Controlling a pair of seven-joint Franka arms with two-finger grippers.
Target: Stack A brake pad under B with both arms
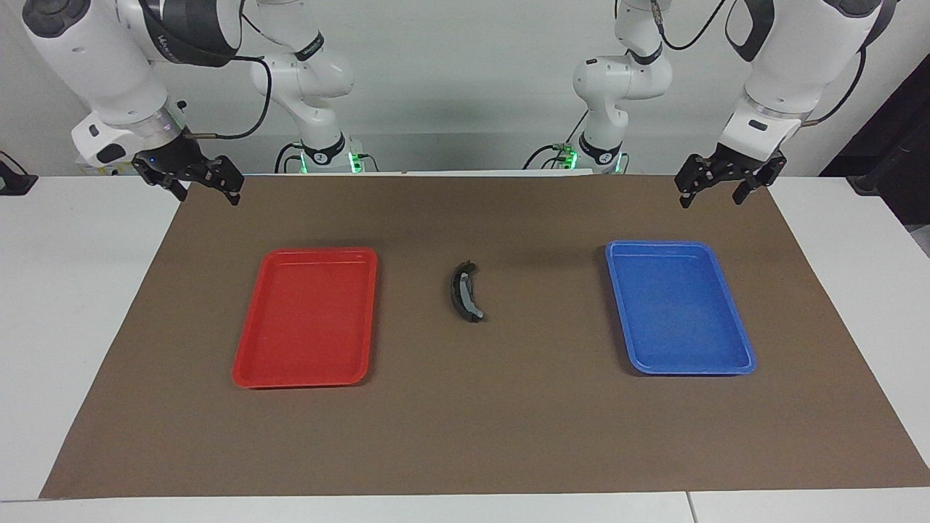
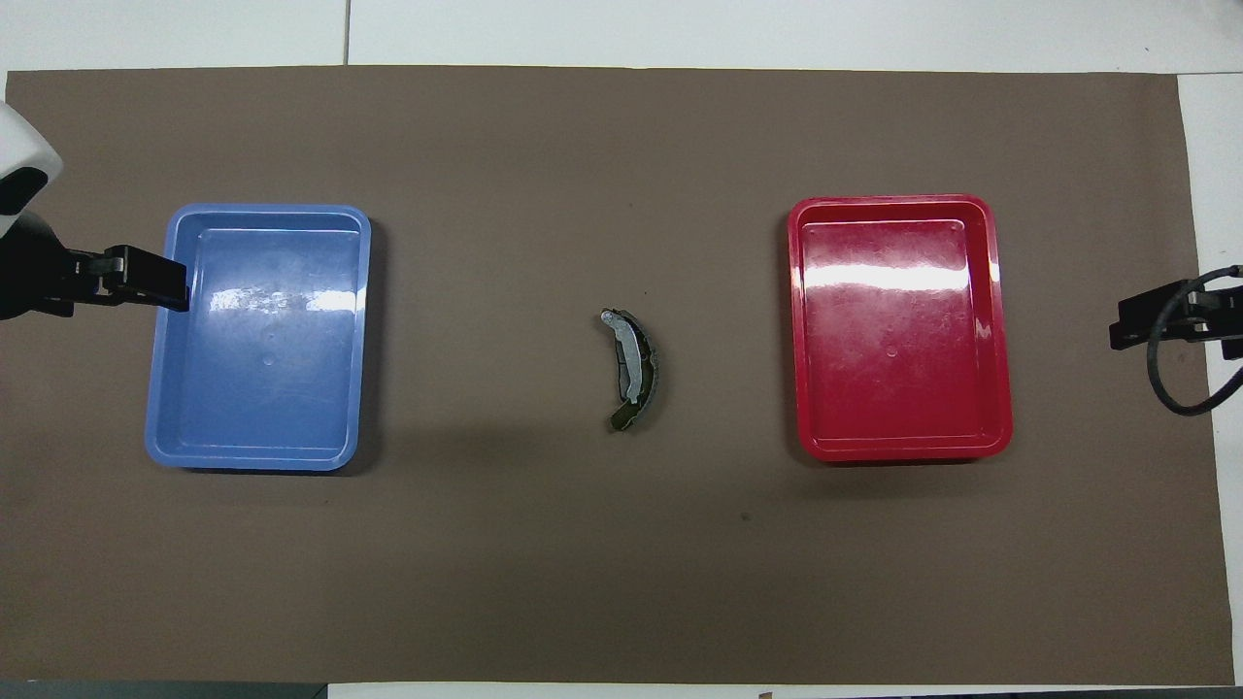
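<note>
Item: long, crescent-curved dark grey brake pad (image 1: 466, 292) (image 2: 634, 370), lying on brown-papered worktop (image 1: 465, 428), between red plastic tray (image 1: 308, 317) and blue plastic tray (image 1: 678, 306). Left gripper (image 1: 721, 190) and right gripper (image 1: 201, 187): both spread, holding nothing, raised well apart from pad.

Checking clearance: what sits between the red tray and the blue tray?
Only one curved brake pad on the brown mat, midway between the red tray and blue tray. Clearest in the overhead view.
</note>
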